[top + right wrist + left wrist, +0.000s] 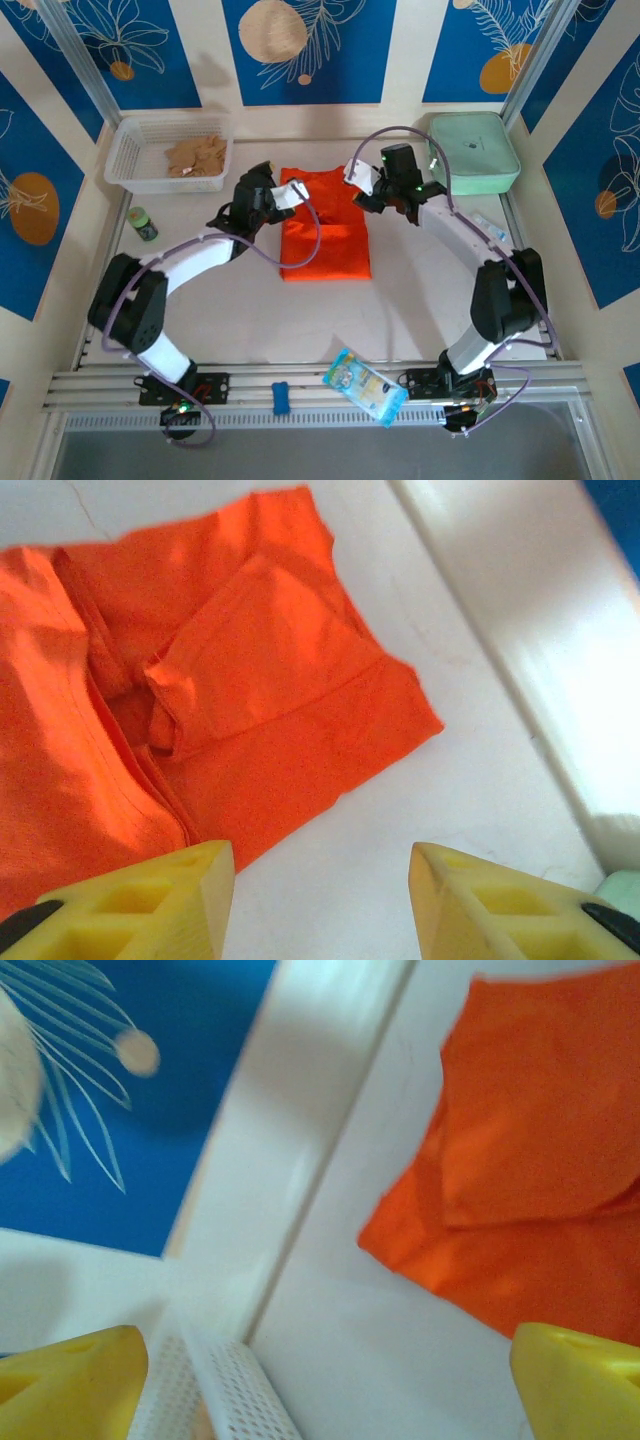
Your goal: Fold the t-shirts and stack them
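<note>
An orange-red t-shirt (325, 235) lies folded into a tall rectangle in the middle of the table. Its far end shows a sleeve folded inward (250, 660). My left gripper (290, 192) hovers over the shirt's far left corner. In the left wrist view this gripper (325, 1390) stands wide open over bare table, with the shirt's edge (540, 1160) off to its right. My right gripper (358, 178) is at the far right corner. In the right wrist view it (320, 890) is open with nothing between its yellow fingers, just off the cloth's edge.
A white perforated basket (128, 150) with brown pieces stands at the back left, its corner (230, 1390) close to my left gripper. A mint-green case (475, 150) sits at the back right. A small green jar (143, 223) is at left. A snack packet (365, 385) lies at the near rail.
</note>
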You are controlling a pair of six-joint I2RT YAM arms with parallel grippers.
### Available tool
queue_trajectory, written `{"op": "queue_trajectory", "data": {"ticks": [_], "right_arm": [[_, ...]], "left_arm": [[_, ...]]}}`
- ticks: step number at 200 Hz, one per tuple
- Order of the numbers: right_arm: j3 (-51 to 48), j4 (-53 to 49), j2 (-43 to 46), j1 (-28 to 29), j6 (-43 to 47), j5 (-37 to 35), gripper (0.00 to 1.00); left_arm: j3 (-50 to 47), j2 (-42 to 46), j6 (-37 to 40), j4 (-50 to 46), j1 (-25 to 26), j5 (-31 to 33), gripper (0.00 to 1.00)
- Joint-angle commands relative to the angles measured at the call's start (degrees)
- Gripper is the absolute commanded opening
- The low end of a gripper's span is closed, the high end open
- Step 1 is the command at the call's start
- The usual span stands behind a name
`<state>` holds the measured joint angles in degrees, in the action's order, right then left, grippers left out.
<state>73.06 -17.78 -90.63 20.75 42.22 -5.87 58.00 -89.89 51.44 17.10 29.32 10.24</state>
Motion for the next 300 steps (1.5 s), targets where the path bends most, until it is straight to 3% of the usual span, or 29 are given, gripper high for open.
{"op": "queue_trajectory", "data": {"ticks": [1,37,57,82,130,165,300], "right_arm": [[-3.8,-2.0,5.8,-0.2,5.0,8.6,0.52],[-8.1,-11.5,15.6,0.8,17.7,17.0,0.58],[-6.5,-23.1,17.5,1.5,25.3,18.9,0.63],[-7.9,-31.3,16.8,5.3,34.8,9.6,0.65],[-9.8,-33.3,7.2,10.3,39.6,-4.6,0.67],[-11.7,-27.7,1.3,10.6,41.5,-5.5,0.67],[-9.2,-24.1,-11.9,10.4,38.7,-4.8,0.56]], "left_arm": [[-2.7,6.2,2.7,-2.2,-1.1,-10.1,0.96],[-5.8,16.7,16.6,-16.9,-1.3,-24.2,1.00],[-3.9,19.8,22.1,-29.0,-1.2,-28.4,0.94],[-0.5,21.6,23.8,-41.0,-0.9,-31.2,0.84],[0.4,18.3,26.7,-49.1,2.2,-30.0,0.91],[-2.5,14.0,29.1,-49.1,6.1,-25.8,0.91],[-6.0,8.9,28.5,-44.7,7.2,-25.7,0.91]]}}
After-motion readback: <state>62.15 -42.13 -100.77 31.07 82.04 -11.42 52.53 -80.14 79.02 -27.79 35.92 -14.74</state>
